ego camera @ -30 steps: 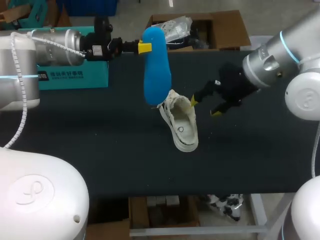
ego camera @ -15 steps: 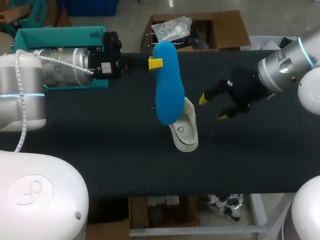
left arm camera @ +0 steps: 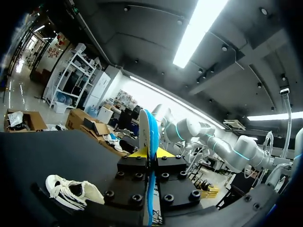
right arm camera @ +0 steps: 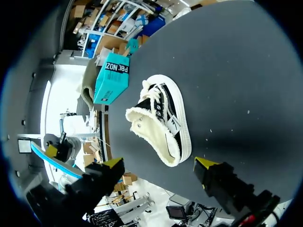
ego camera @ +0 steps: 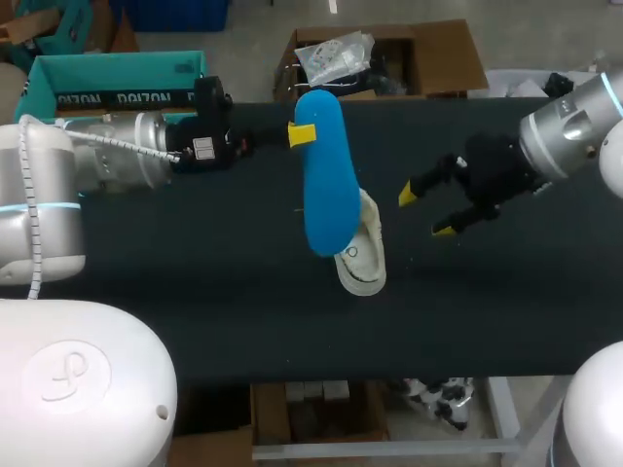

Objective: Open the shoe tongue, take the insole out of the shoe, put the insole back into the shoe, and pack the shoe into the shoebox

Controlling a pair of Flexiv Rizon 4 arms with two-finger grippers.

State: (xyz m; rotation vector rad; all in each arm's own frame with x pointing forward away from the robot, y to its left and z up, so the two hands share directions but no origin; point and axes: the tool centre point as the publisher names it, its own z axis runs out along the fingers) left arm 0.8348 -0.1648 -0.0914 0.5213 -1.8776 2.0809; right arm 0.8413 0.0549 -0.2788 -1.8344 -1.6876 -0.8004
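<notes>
Grips the blue insole in the left claw, yellow tips pressed on its upper end from both sides. Holds it upright above the middle of the counter, with the long blade hanging down and the lower end in front of the far part of the shoe; cannot tell whether the two touch. Shows in the left wrist view as a thin blue edge of insole rising between the fingers of the left claw, with the shoe down on the counter beside and below.

Leaves the white shoe lying near the counter's middle, opening up, pale fleecy lining on show, free of both claws.

Keeps the right claw spread wide and holding nothing, above the counter between the shoe and the right edge, tips pointing toward the shoe. Puts the shoe just ahead of the parted fingers of the right claw, with the shoebox well beyond it.

Has the teal shoebox at the counter's far left corner, top open, its inside largely hidden behind the left arm, so cannot tell the contents.
</notes>
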